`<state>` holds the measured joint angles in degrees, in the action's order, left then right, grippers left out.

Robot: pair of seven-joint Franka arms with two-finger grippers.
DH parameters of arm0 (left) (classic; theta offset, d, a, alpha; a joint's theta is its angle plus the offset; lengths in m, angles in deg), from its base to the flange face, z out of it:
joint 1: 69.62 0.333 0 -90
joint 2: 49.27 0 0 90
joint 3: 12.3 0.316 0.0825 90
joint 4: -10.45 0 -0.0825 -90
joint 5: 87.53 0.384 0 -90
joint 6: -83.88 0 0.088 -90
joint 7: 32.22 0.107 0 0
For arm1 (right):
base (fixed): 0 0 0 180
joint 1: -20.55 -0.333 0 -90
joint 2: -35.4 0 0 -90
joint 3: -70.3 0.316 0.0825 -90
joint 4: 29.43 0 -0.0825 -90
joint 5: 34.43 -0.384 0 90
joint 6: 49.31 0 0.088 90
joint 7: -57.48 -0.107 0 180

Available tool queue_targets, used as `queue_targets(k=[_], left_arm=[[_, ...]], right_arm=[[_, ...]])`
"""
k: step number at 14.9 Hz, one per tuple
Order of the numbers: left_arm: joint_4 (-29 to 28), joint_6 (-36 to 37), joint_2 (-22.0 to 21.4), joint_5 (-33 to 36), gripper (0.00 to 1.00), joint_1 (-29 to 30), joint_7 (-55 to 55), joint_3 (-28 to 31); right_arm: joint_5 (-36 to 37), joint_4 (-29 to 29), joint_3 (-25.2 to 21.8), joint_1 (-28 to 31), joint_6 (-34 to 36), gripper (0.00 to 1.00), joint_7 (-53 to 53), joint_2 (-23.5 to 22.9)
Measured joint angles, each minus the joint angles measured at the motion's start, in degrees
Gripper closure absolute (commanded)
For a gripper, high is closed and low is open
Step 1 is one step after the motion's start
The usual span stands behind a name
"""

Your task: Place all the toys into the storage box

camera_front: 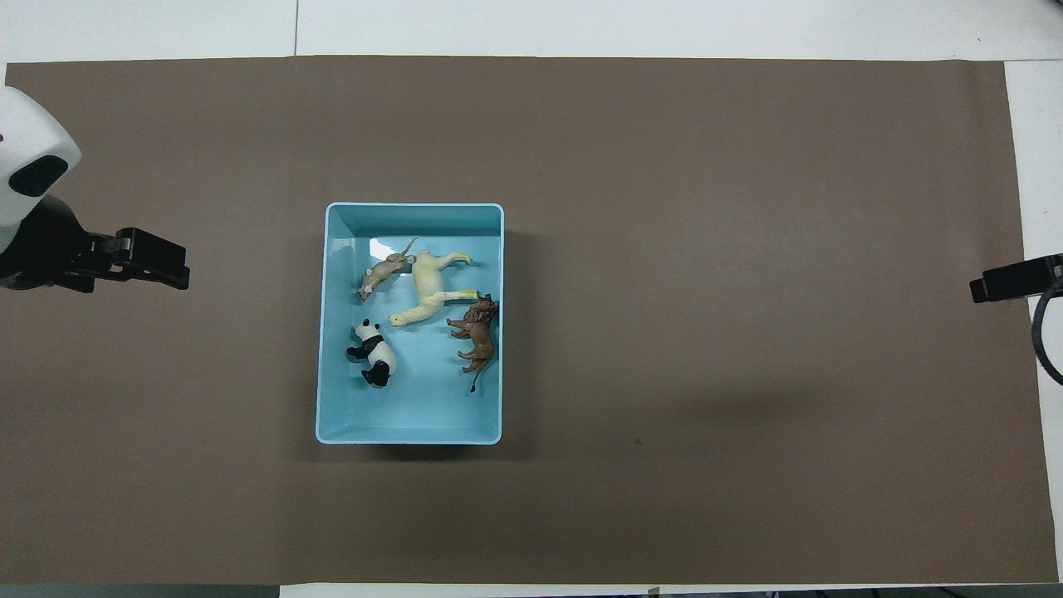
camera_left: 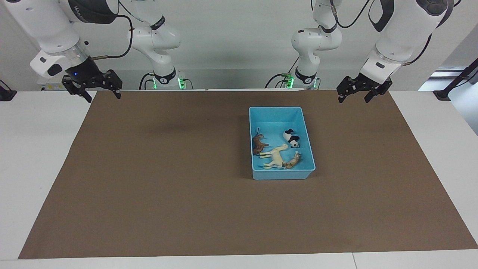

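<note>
The light blue storage box [camera_left: 283,174] stands on the mat, toward the left arm's end of the table; it also shows in the overhead view [camera_front: 413,407]. All four toys lie inside it: the brown lion, the cream-white horse [camera_left: 275,157] [camera_front: 428,292], the brown animal [camera_left: 258,144] [camera_front: 479,334] and the panda [camera_left: 292,139] [camera_front: 374,355]. My left gripper [camera_left: 354,99] [camera_front: 158,267] is open and empty, raised over the mat's edge by its base. My right gripper [camera_left: 103,96] [camera_front: 1005,282] is open and empty, raised over the mat's edge at its own end.
A large brown mat [camera_left: 168,168] covers most of the white table [camera_left: 37,149]. No other objects are in view.
</note>
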<state>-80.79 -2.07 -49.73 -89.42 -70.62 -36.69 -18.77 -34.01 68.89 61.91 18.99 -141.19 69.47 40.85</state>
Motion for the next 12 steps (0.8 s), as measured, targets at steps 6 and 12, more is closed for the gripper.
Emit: queue_targets(k=[6,12], left_arm=[[0.0,0.0,0.0,0.0,0.0,0.0,0.0,0.0],[0.0,0.0,0.0,0.0,0.0,0.0,0.0,0.0]], right_arm=[[4.6,0.8,1.4,0.2,0.2,0.0,0.6,-0.6],[3.4,-1.2,1.6,1.1,4.3,0.0,0.6,-0.8]])
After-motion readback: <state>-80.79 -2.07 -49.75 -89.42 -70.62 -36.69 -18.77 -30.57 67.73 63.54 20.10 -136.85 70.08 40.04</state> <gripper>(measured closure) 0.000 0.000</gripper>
